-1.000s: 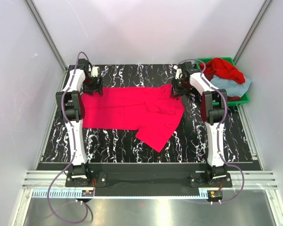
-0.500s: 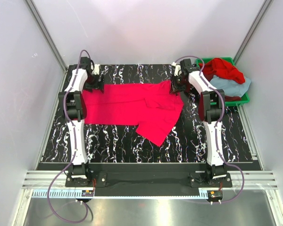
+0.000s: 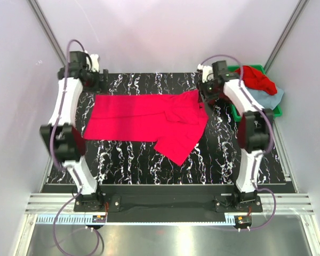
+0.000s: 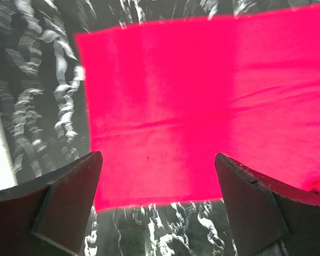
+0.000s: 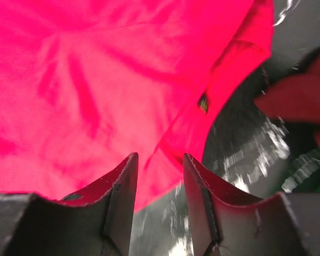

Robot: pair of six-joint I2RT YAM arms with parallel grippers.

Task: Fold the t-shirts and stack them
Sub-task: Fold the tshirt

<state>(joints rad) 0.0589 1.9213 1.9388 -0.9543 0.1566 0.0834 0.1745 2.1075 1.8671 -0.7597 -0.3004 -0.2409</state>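
Observation:
A crimson-pink t-shirt (image 3: 144, 117) lies spread flat on the black marbled table (image 3: 229, 154), with one part jutting toward the near side at the right. My left gripper (image 3: 103, 80) hangs above the shirt's far left corner. In the left wrist view (image 4: 157, 156) it is wide open and empty, with the shirt (image 4: 192, 101) below it. My right gripper (image 3: 204, 92) is over the shirt's far right corner. In the right wrist view (image 5: 160, 157) its jaws stand a little apart and hold nothing, above the shirt's folded edge (image 5: 96, 80). I can make out the maroon shirt.
A green bin (image 3: 278, 110) at the far right table edge holds a brighter red shirt (image 3: 256, 77) on a light blue-grey one (image 3: 270, 98). The maroon shirt shows in the right wrist view (image 5: 298, 98). White walls enclose the table on three sides.
Both grippers have let go of the shirt's far corners and risen. The left arm has swung up and to the left. The shirt now lies flat, shifted slightly toward the far side.

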